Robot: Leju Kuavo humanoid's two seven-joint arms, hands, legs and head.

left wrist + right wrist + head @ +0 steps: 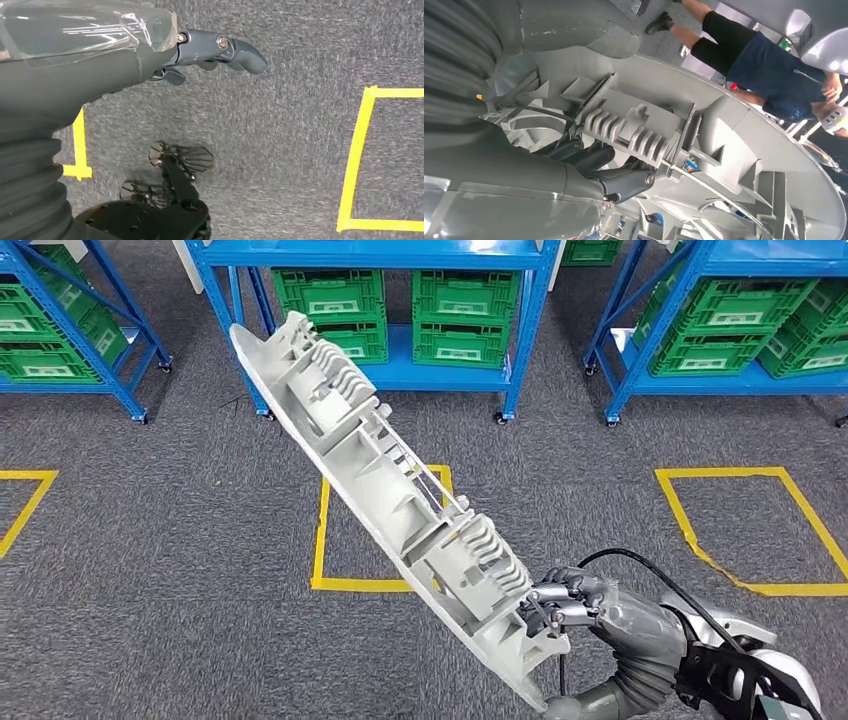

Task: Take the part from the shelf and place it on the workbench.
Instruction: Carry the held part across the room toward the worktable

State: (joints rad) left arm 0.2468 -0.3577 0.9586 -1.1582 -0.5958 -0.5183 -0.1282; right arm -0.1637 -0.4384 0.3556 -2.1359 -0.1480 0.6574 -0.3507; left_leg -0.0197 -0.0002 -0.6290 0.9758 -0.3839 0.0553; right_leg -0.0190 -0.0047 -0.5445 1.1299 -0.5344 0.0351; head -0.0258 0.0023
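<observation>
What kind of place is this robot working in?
Probably a warehouse or factory floor: blue metal shelving holds green plastic crates, yellow tape squares mark the grey carpet, and the right hand grips a long grey moulded plastic part.

The right robot hand [565,605], on a silver arm reaching in from lower right, has its dark fingers [624,180] curled around the long grey ribbed plastic part [400,500]. The left robot hand [210,50] hangs with nothing in it, fingers bent.

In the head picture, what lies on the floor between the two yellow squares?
Bare grey carpet in the head view; the part, held by the right hand, hangs over the middle square, short of the right square.
</observation>
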